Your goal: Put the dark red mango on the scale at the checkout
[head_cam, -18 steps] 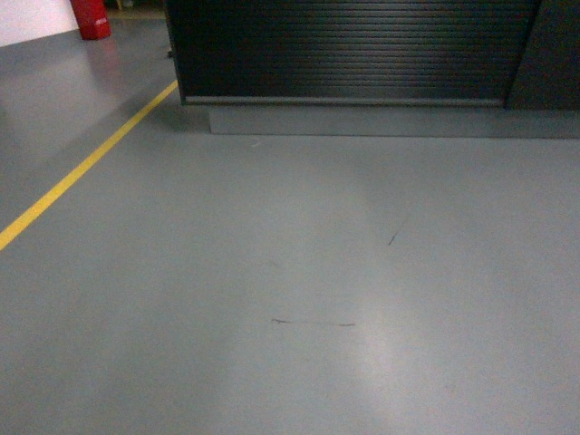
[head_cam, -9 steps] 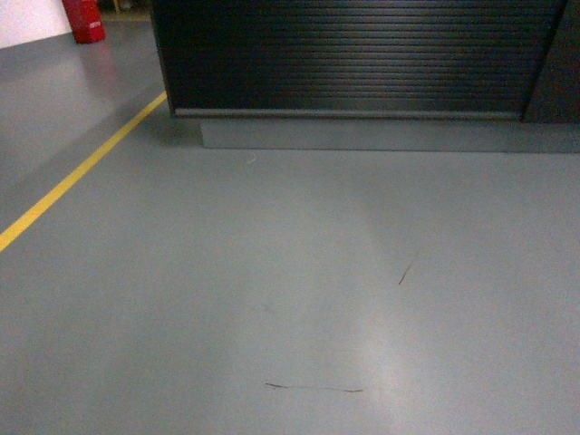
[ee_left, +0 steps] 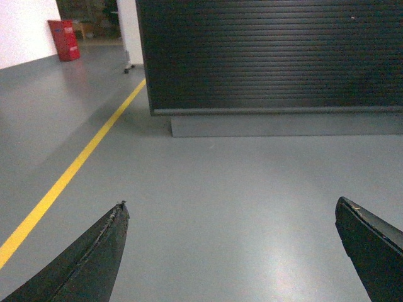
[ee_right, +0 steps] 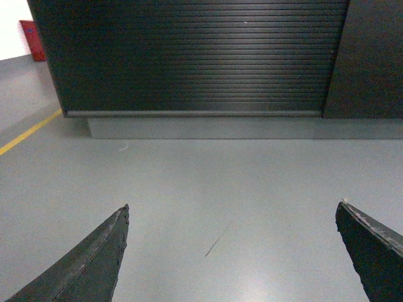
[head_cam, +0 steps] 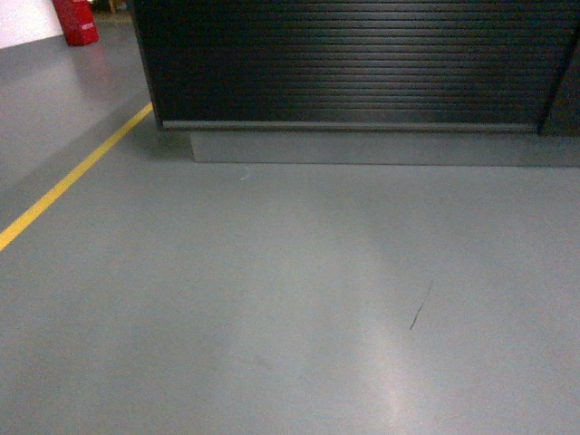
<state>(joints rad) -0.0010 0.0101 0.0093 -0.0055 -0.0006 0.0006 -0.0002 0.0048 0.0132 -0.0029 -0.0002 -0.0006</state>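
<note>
The checkout (head_cam: 353, 63) shows only its black ribbed front panel, ahead across the grey floor; it also fills the top of the left wrist view (ee_left: 271, 56) and the right wrist view (ee_right: 189, 56). Its top is out of view. The dark red mango and the scale are out of view. My left gripper (ee_left: 230, 204) is open, its black fingers (ee_left: 101, 251) spread wide over bare floor with nothing between them. My right gripper (ee_right: 233, 206) is open too, fingers (ee_right: 371, 245) wide apart and nothing held. Neither gripper appears in the head view.
A grey plinth (head_cam: 381, 148) runs under the counter front. A yellow floor line (head_cam: 72, 181) slants along the left. A red box (head_cam: 75, 20) stands far left by a white wall. A plain black panel (ee_right: 368, 56) adjoins the counter on the right.
The counter has grown larger and lower in the head view and the floor scuff marks have slid down toward me; the base has rolled closer to the counter.
</note>
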